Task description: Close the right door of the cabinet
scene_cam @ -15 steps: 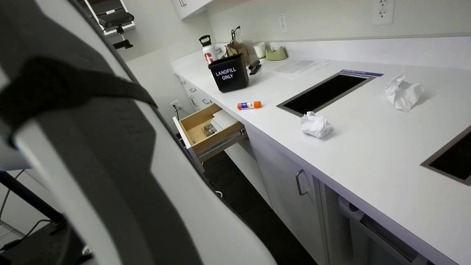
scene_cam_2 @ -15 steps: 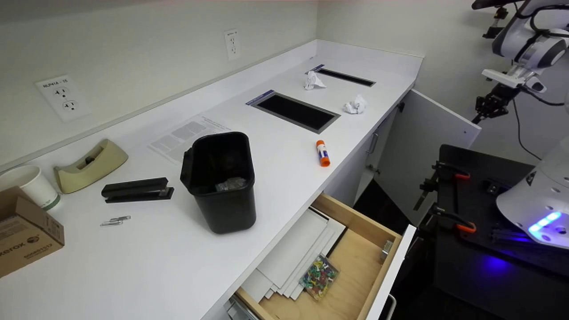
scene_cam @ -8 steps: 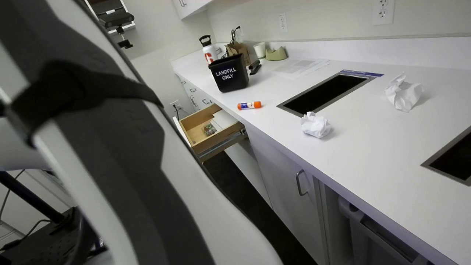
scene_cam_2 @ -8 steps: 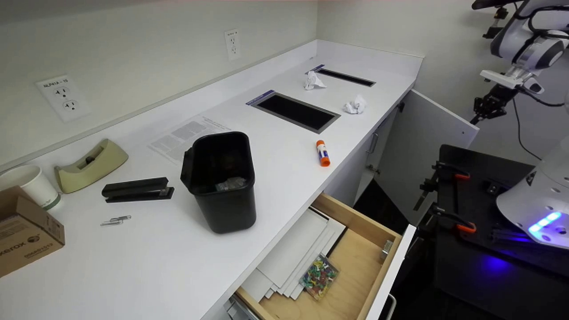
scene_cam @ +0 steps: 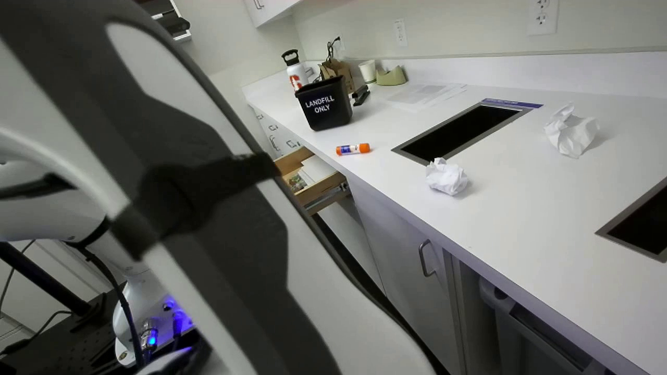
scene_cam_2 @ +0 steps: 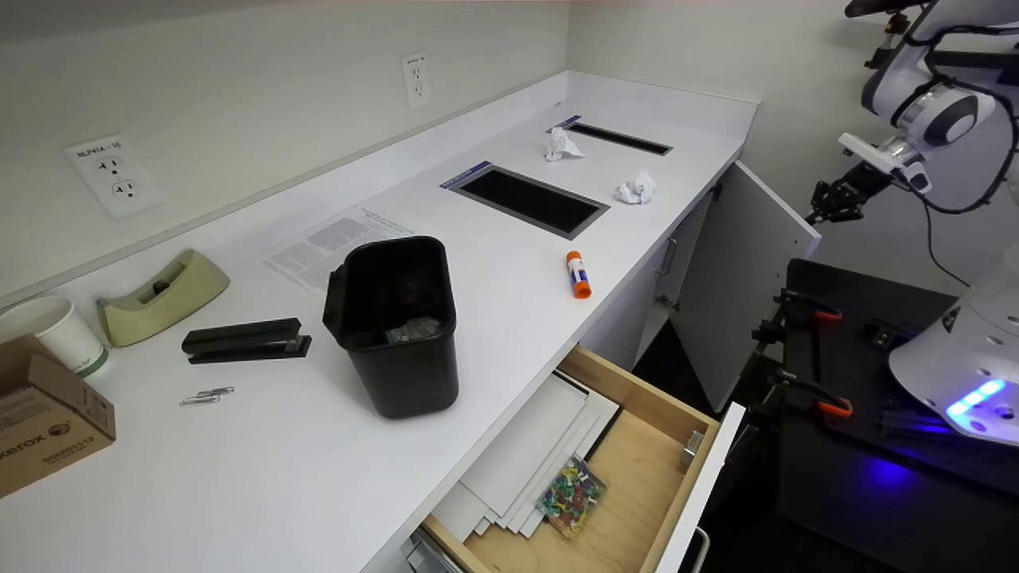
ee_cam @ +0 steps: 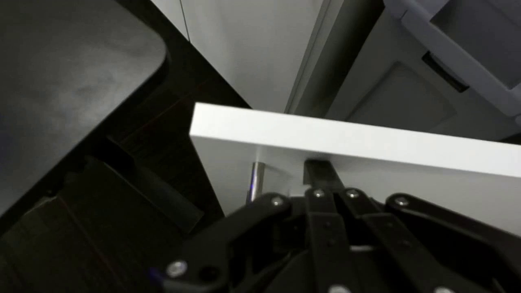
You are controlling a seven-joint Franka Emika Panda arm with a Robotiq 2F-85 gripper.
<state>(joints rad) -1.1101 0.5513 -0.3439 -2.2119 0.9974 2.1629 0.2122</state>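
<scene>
One bin (scene_cam_2: 402, 374), something crumpled (scene_cam_2: 415, 329) inside, near desk (scene_cam_2: 271, 469) front edge; open drawer (scene_cam_2: 649, 465) holds pushpins (scene_cam_2: 571, 495); cabinet door (scene_cam_2: 739, 267) ajar near far corner, gripper (ee_cam: 322, 175) outside, jaws together.

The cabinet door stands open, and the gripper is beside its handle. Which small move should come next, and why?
I would probably push the door gently toward the cabinet with the shut gripper. In an exterior view the door stands open; in the wrist view the gripper meets, or nearly meets, the door's outer face beside the handle, so no grasp seems needed.
</scene>
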